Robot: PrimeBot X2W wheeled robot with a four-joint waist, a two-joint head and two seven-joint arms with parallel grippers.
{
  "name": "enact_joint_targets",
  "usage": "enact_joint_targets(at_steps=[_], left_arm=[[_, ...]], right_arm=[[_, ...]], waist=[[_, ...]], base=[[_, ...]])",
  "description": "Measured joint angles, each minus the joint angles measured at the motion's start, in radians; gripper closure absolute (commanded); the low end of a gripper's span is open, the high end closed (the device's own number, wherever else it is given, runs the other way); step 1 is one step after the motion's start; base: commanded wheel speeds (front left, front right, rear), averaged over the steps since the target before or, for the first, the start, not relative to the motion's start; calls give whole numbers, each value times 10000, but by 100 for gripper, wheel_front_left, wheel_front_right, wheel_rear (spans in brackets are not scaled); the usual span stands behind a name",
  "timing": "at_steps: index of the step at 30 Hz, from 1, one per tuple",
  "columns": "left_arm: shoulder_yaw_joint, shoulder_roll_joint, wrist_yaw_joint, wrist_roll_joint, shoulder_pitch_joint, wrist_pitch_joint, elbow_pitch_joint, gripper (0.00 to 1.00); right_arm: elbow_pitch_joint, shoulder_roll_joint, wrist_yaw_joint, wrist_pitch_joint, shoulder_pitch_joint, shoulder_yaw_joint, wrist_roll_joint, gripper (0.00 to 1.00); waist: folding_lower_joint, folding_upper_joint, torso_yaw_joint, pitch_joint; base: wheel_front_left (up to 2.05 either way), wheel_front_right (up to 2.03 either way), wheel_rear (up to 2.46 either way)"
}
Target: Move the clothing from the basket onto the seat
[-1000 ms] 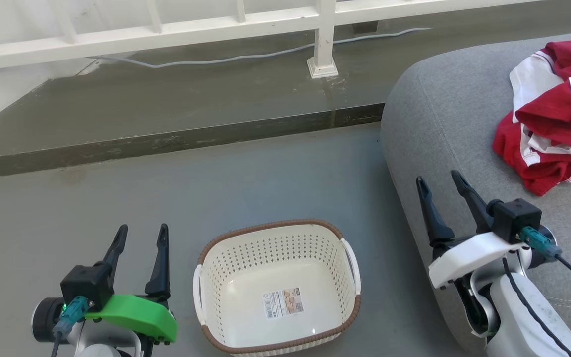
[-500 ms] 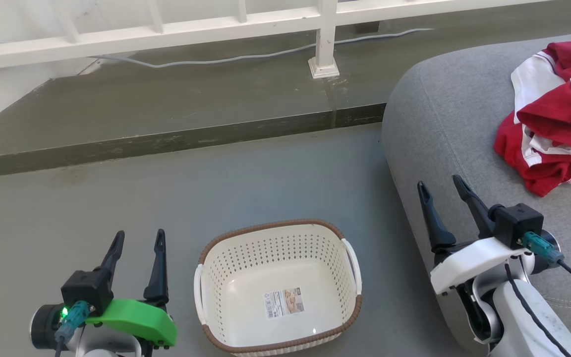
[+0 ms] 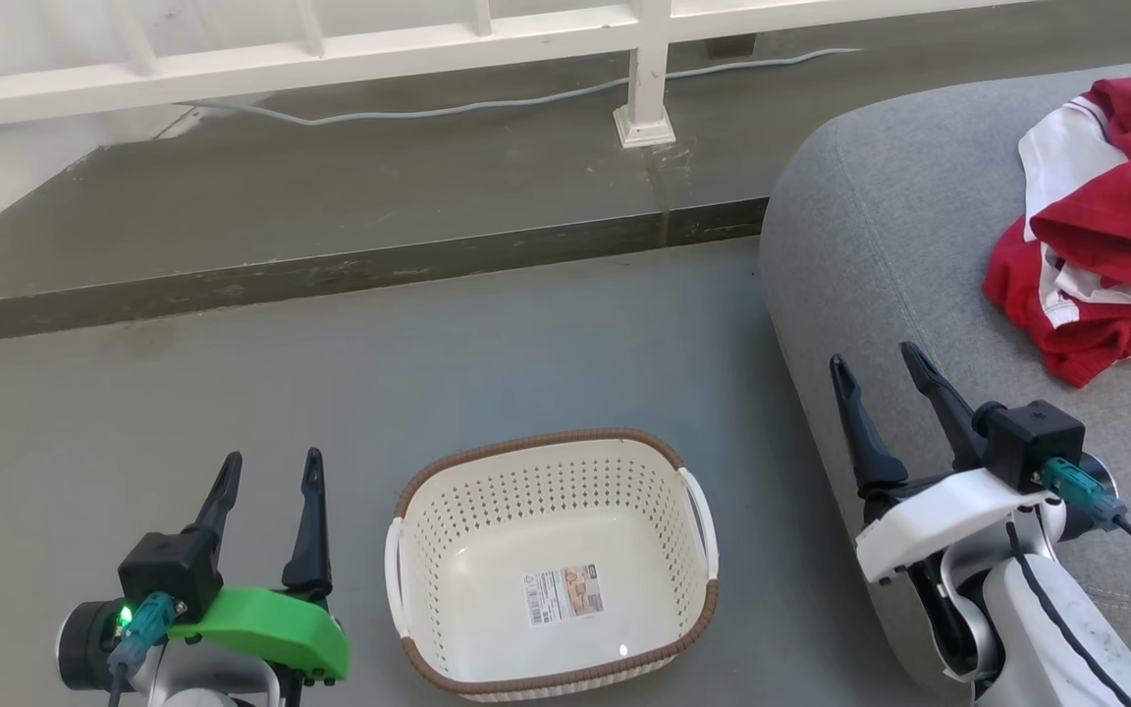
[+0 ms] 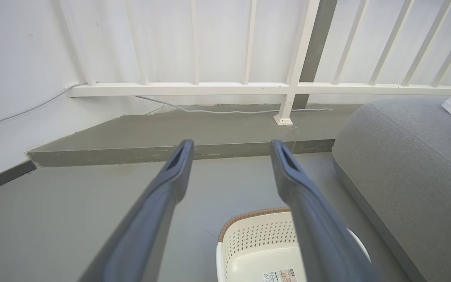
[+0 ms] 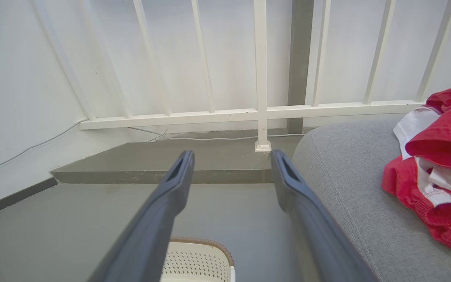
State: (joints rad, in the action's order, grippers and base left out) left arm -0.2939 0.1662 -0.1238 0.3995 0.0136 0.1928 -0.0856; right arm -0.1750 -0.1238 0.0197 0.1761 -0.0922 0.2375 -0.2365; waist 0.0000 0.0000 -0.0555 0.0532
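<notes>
Clothing (image 3: 1096, 211), consisting of red garments with white panels and trim, lies in a crumpled heap on top of the seat (image 3: 899, 245), toward the right part of the cushion as the head view shows it; a white tag shows on an upper fold. The seat is a large grey upholstered cushion with rounded edges and stands on the grey floor (image 3: 428, 373). The basket (image 3: 546, 439), with a cream perforated body, a brown woven-look rim and two white handles, stands upright on the floor near the seat's left flank, well apart from the clothing. Its inner bottom is in plain sight and carries a label sticker (image 3: 565, 594). The left hand (image 3: 271, 457), fitted with a green wrist cover and a lit green indicator, is positioned to the left of the basket, near it but not touching. Its two dark fingers point away from the robot, are spread apart and grasp nothing. The right hand (image 3: 872, 353), fitted with a white wrist cover, is positioned at the near edge of the seat, to the right of the basket and short of the clothing. Its fingers are likewise spread and released. Contact between the right hand and the cushion cannot be determined. Behind the floor runs a raised concrete step (image 3: 330, 196) bearing a white railing (image 3: 330, 59), with a pale cable (image 3: 487, 105) along the foot of the railing.
</notes>
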Motion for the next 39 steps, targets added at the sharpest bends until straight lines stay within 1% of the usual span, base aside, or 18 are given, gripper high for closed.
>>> enact_joint_targets(at_steps=[10,11,15,21,26,34,36,39], left_arm=[[33,-188,-2,-84,-40,-73,75,0],[27,-197,0,-77,-42,-69,33,100],[-63,-318,0,-50,-170,-73,-403,100],[-54,-380,96,311,-242,-73,-407,100],[6,-481,192,951,-273,-84,-360,100],[328,-520,324,2134,-297,-336,-362,100],[372,-533,372,2291,-297,-353,-366,100],[433,-558,435,2752,-297,-460,-376,100]], right_arm=[[265,-27,-42,-111,30,-2,0,0],[240,-19,-40,-107,33,0,-2,100],[-174,73,-38,-109,298,42,-6,100],[-249,153,-21,-107,451,-4,-339,100],[-232,209,23,-111,451,-86,-991,100],[-222,257,69,-353,451,-380,-2481,100],[-224,270,144,-391,451,-437,-2732,100],[-226,280,153,-499,451,-552,-3124,100]], waist=[[0,0,29,51],[0,0,32,55],[0,0,33,56],[0,0,52,39],[0,0,86,3],[0,0,126,-38],[0,0,137,-49],[0,0,151,-63]], base=[[0,0,0],[0,0,0],[0,0,0],[0,0,0],[0,0,0],[0,0,0],[0,0,0],[0,0,0]])
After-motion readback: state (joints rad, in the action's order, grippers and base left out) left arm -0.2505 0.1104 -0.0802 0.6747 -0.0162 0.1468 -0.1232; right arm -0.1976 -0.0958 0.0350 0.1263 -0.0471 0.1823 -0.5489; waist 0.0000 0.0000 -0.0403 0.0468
